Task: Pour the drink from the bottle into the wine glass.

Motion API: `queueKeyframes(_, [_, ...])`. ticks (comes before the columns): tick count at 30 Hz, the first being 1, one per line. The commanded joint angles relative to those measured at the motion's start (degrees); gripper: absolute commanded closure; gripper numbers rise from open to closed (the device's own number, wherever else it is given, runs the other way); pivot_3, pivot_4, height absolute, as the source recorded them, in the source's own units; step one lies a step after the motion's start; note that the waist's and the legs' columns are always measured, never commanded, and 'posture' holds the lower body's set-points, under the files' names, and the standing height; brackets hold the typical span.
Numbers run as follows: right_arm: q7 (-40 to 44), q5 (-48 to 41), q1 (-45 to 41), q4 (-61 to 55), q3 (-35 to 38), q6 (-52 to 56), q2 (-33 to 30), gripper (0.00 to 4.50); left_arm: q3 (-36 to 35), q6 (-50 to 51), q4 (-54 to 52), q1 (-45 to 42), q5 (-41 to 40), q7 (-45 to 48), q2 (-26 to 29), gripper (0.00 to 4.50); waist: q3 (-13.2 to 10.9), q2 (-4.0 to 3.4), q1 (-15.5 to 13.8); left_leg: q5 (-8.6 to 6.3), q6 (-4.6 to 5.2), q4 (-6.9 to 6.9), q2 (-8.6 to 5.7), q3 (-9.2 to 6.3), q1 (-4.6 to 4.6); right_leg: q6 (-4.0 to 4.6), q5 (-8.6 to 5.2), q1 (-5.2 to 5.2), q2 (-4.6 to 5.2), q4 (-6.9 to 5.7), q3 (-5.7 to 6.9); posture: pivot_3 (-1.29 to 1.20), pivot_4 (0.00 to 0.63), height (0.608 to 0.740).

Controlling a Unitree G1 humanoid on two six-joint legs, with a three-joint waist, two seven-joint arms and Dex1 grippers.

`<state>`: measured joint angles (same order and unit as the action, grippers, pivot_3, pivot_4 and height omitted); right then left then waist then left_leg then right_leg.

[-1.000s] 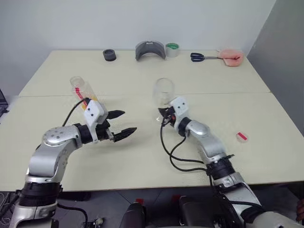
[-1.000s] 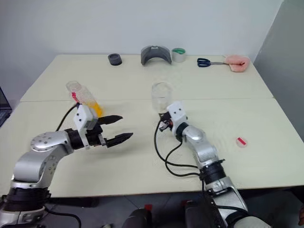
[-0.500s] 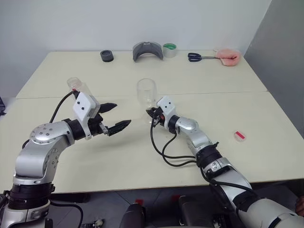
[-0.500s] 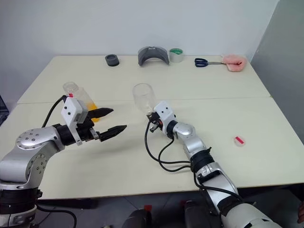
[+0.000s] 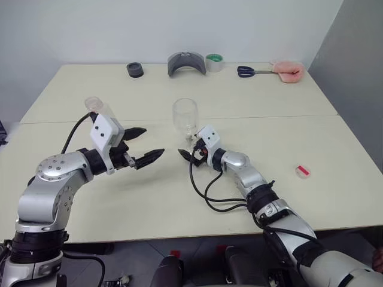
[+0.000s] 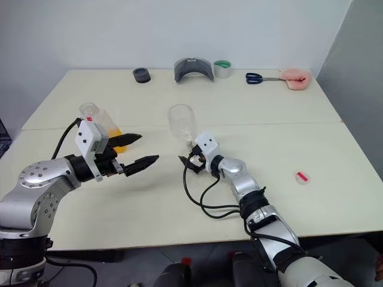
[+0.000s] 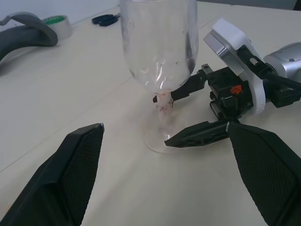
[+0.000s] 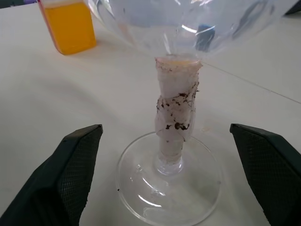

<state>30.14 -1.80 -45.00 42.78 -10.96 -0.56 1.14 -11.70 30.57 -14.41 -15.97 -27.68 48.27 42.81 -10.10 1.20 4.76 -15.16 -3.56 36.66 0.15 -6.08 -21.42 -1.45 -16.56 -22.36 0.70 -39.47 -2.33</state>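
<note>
Right end effector (image 5: 187, 153) stands with its 2 black fingers spread wide on either side of the wine glass (image 5: 185, 118) stem, touching nothing, while the glass stands upright on its own foot near the middle of the tabletop (image 5: 335, 143). Left end effector (image 5: 145, 145), also wide open and empty, hovers near the glass, with the bottle (image 6: 99, 122) just behind it on the tabletop. The glass bowl looks empty; its stem is wrapped in white tape. The drink (image 8: 69, 26), orange-yellow, fills the lower part of the bottle. Risk from here, as a judgement: a finger brushing the thin stem or foot on the way out could tip the glass, and a careless grab could upset the uncapped-looking bottle.
</note>
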Motion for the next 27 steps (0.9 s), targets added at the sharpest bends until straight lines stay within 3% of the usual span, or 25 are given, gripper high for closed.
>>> queueKeyframes(1, [1.49,-0.83,2.1,-5.82,1.21,1.53,-1.9,0.04,-2.43,-0.77,-2.95,-0.09,-1.6,-0.76,-0.19,0.0,0.0,0.0,-0.04,0.0,0.0,0.0,0.0,-0.01,-0.01,0.0,0.0,0.0,0.01,0.0,0.01,0.0,0.15,0.74])
queueKeyframes(9, [5.39,-4.58,12.33,-25.73,3.08,15.63,-10.56,0.04,-2.98,-1.32,-4.84,3.51,-1.86,-4.14,-3.2,0.0,-0.02,0.0,-0.5,0.0,0.0,0.01,0.24,-0.02,-0.08,-0.01,0.0,0.01,0.14,0.08,0.02,0.0,0.15,0.74])
queueKeyframes(18, [6.68,-4.99,25.41,-46.75,1.9,18.67,-17.13,0.04,-2.79,-6.66,-4.95,8.68,3.18,-13.64,-10.53,0.0,-0.04,-0.02,-0.88,-0.01,-0.01,-0.05,0.34,-0.01,-0.06,-0.02,-0.01,0.04,0.08,0.25,0.03,0.0,0.15,0.74])
queueKeyframes(27, [11.25,-20.06,29.05,-67.6,5.36,33.36,-20.3,0.04,-3.52,-14.76,-2.83,16.67,11.54,-23.49,-16.73,0.0,-0.04,-0.01,-2.05,-0.02,-0.03,-0.03,0.4,-0.12,-0.18,-0.06,0.02,0.06,0.05,0.45,0.02,0.0,0.15,0.74])
